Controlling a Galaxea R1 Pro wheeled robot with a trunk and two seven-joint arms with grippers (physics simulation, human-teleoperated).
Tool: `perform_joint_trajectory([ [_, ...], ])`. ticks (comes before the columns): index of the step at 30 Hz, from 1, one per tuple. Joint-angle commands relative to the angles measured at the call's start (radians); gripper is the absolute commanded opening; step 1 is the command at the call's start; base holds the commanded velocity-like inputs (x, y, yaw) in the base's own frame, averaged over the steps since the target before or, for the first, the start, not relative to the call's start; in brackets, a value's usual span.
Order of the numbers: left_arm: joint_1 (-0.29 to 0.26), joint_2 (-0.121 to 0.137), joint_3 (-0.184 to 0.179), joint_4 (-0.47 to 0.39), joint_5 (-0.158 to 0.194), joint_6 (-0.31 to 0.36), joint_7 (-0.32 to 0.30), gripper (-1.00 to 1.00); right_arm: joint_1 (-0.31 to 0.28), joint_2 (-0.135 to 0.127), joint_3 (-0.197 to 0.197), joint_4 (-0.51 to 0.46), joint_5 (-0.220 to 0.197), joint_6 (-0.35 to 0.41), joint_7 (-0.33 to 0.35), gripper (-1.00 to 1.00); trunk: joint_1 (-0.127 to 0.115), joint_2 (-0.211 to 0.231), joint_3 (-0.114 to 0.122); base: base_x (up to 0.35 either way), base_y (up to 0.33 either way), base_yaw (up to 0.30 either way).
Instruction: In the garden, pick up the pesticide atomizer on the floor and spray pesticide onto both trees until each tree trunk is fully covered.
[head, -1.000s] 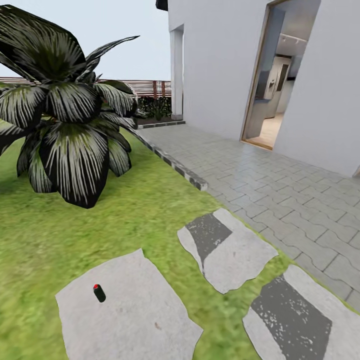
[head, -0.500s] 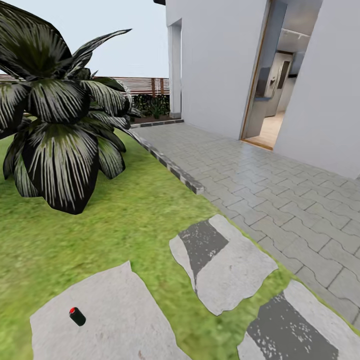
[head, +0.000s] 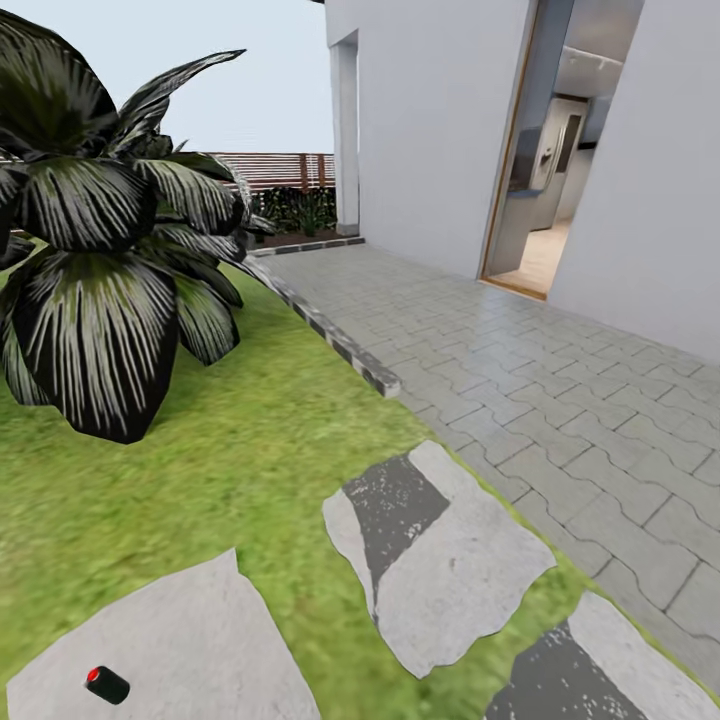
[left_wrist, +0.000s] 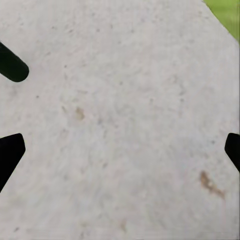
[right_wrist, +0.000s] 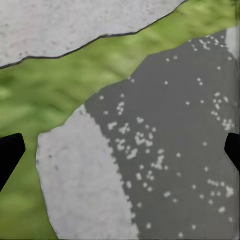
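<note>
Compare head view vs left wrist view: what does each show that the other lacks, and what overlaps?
Head view alone: the red top of the dark bottle, a big dark-leaved palm, grass, the paved path, the white house with an open doorway, and a slatted fence.

Left wrist view alone: the left gripper with its dark fingertips spread wide at the picture's edges, and brown marks on the stone surface.

Shared: the dark bottle, pale grey stone and grass, which in the wrist view is a sliver at one corner.

Left wrist view — black fingers (left_wrist: 10, 152), rounded tips; right wrist view — black fingers (right_wrist: 9, 150).
</note>
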Motion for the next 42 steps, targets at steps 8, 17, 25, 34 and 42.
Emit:
perform_joint_trajectory([
  [8, 0.000, 0.000, 0.000, 0.000, 0.000, 0.000, 0.000, 1.00, 0.000, 0.000, 0.000, -0.002, 0.000, 0.000, -0.001, 1.00, 0.000, 0.000, 0.000, 0.281, -0.168, 0.000],
  [17, 0.000, 0.000, 0.000, 0.000, 0.000, 0.000, 0.000, 1.00, 0.000, 0.000, 0.000, -0.001, 0.000, 0.000, -0.001, 1.00, 0.000, 0.000, 0.000, 0.281, -0.168, 0.022],
  [25, 0.000, 0.000, 0.000, 0.000, 0.000, 0.000, 0.000, 1.00, 0.000, 0.000, 0.000, 0.000, 0.000, 0.000, -0.001, 1.00, 0.000, 0.000, 0.000, 0.281, -0.168, 0.233],
  [34, 0.000, 0.001, 0.001, 0.000, 0.001, 0.000, 0.000, 1.00, 0.000, 0.000, 0.000, 0.000, 0.000, 0.000, -0.001, 1.00, 0.000, 0.000, 0.000, 0.280, -0.168, 0.272],
  [42, 0.000, 0.001, 0.002, 0.000, 0.003, 0.000, 0.000, 1.00, 0.000, 0.000, 0.001, 0.000, 0.000, 0.000, -0.001, 1.00, 0.000, 0.000, 0.000, 0.280, -0.168, 0.276],
])
